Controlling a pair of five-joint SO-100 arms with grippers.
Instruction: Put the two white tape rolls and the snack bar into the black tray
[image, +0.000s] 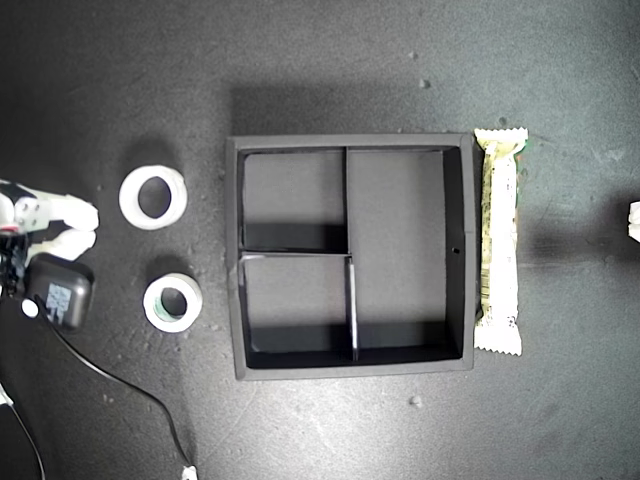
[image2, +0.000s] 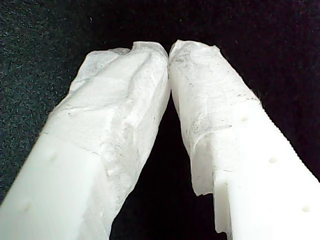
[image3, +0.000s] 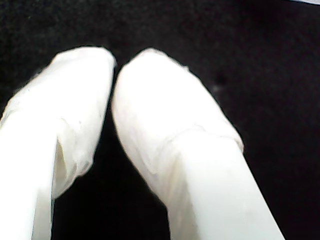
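Note:
The black tray (image: 232, 260) sits mid-table in the exterior view, and nothing lies in its compartments. Two white tape rolls lie flat off its side toward the exterior view's left: the larger one (image: 153, 197) farther up, the smaller greenish one (image: 172, 302) below it. The snack bar (image: 499, 240) lies along the tray's outer wall on the exterior view's right. My first gripper (image2: 169, 50) is shut over bare black surface, holding nothing. My second gripper (image3: 114, 70) is likewise shut and holds nothing. Which arm in the exterior view belongs to which gripper I cannot tell.
An arm's white fingers (image: 75, 225) reach in from the exterior view's left edge, beside the larger roll. A small black box (image: 60, 290) with a cable (image: 120, 375) sits below them. A white tip (image: 634, 222) shows at the exterior view's right edge.

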